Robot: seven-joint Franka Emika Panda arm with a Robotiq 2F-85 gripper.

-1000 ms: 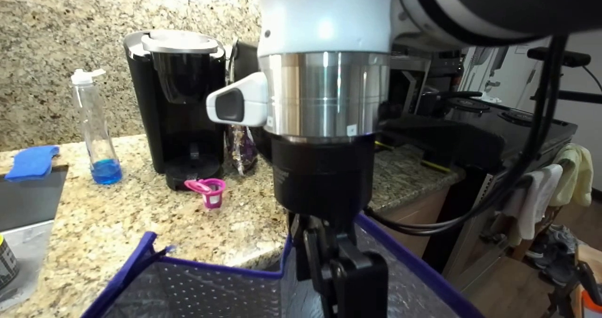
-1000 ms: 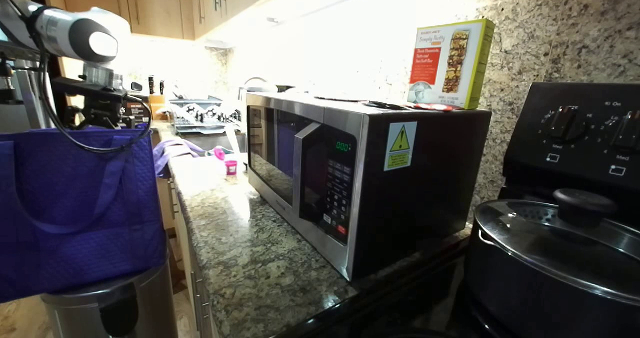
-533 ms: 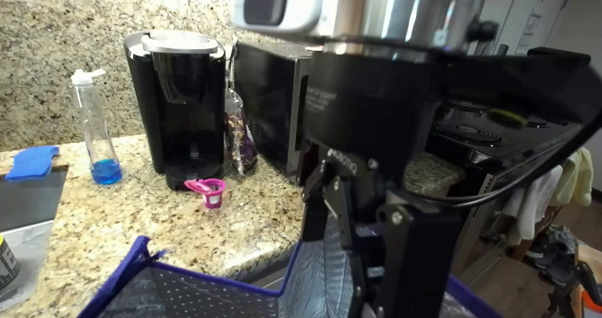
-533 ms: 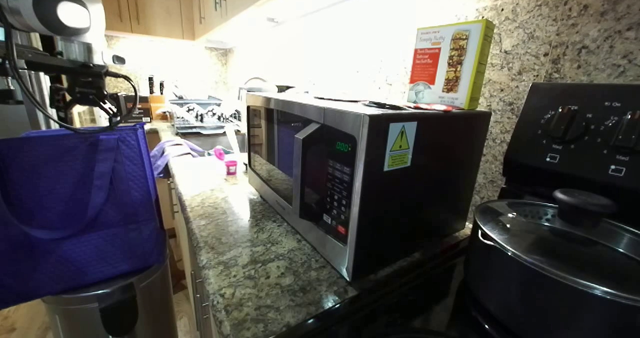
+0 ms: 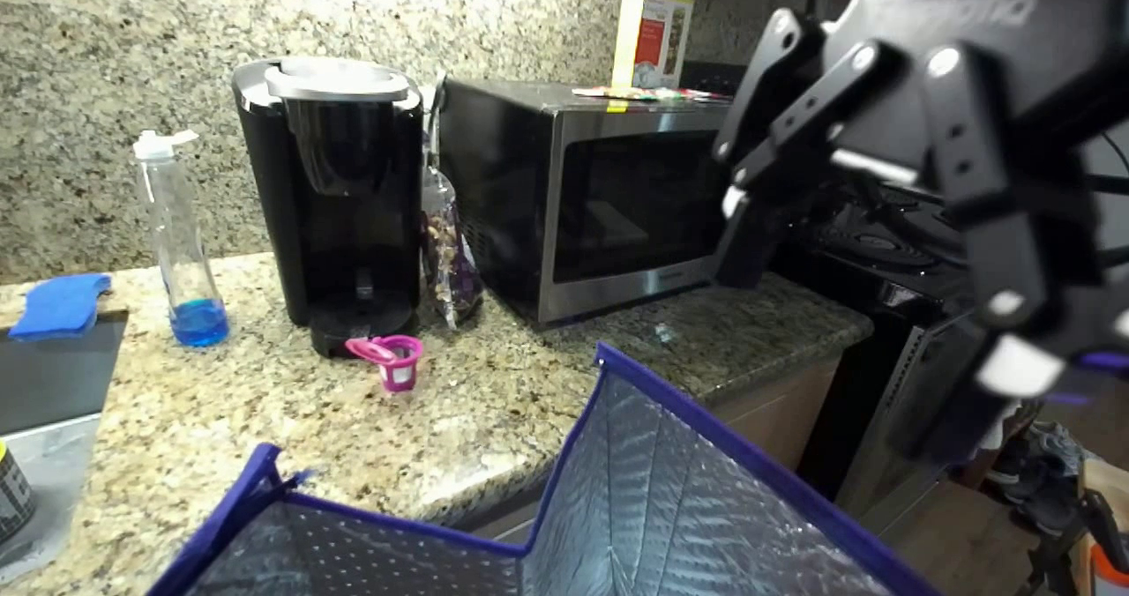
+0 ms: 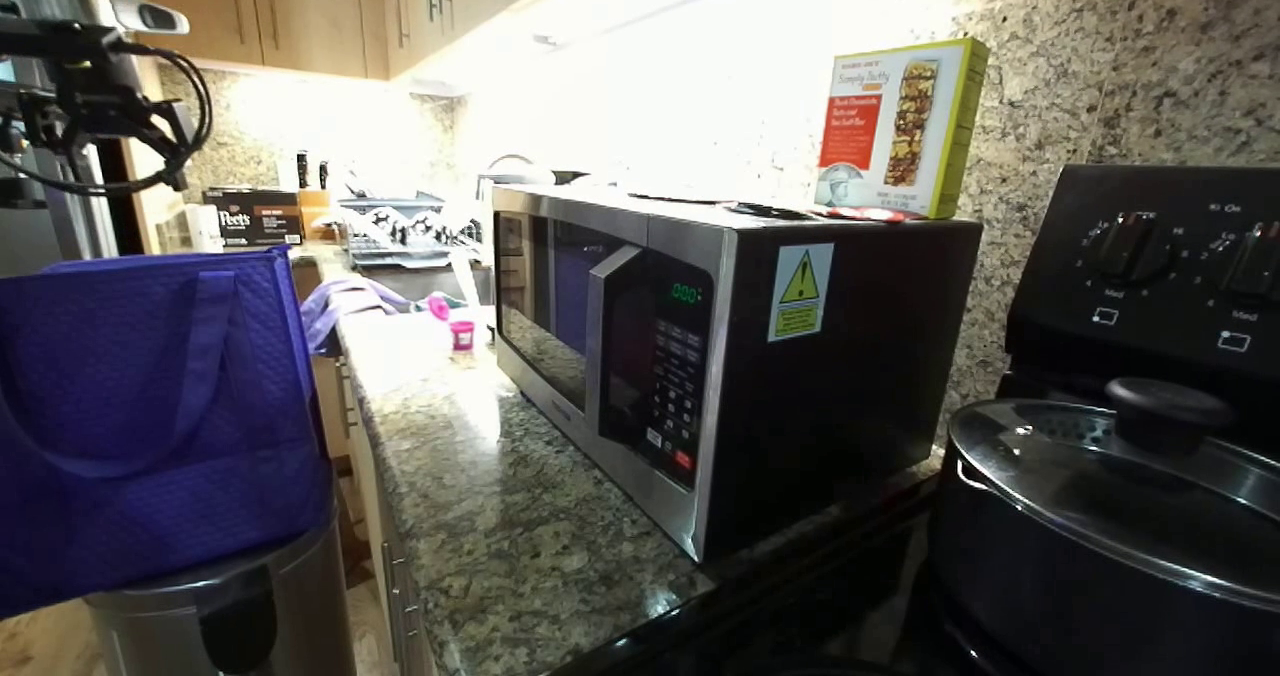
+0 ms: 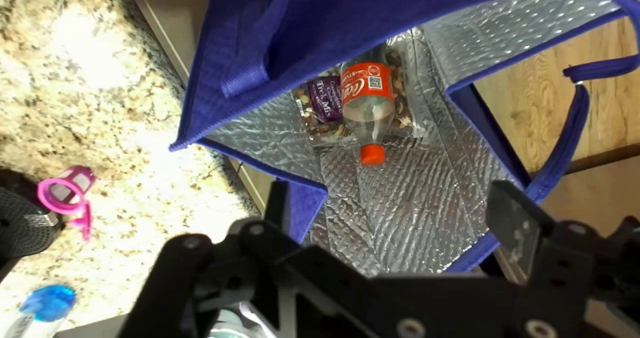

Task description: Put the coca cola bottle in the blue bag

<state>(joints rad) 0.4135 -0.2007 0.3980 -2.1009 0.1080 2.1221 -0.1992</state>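
Note:
The coca cola bottle point(image 7: 369, 93), with its red label and red cap, lies inside the blue bag point(image 7: 400, 203) on the silver lining, on top of a trek mix packet point(image 7: 325, 100). The bag hides the bottle in both exterior views. The bag stands open beside the counter; its lining shows in an exterior view point(image 5: 670, 473) and its outer side in an exterior view point(image 6: 150, 436). My gripper point(image 7: 389, 193) is open and empty, its jaws wide apart, with only lining and rim between them. It hangs above the bag's rim, apart from the bottle, in both exterior views point(image 5: 833, 358) point(image 6: 125, 161).
The counter point(image 5: 476, 428) runs beside the bag. On it stand a pink cup point(image 5: 401, 371), a coffee maker point(image 5: 344, 199), a tall bottle with blue liquid point(image 5: 198, 314) and a microwave point(image 5: 639, 208). A metal bin point(image 6: 240, 606) is under the bag. A pot point(image 6: 1100, 516) sits on the stove.
My gripper has risen up out of the bag's opening and shifted right in an exterior view, leftwards in an exterior view. The bag's rim has shifted a little.

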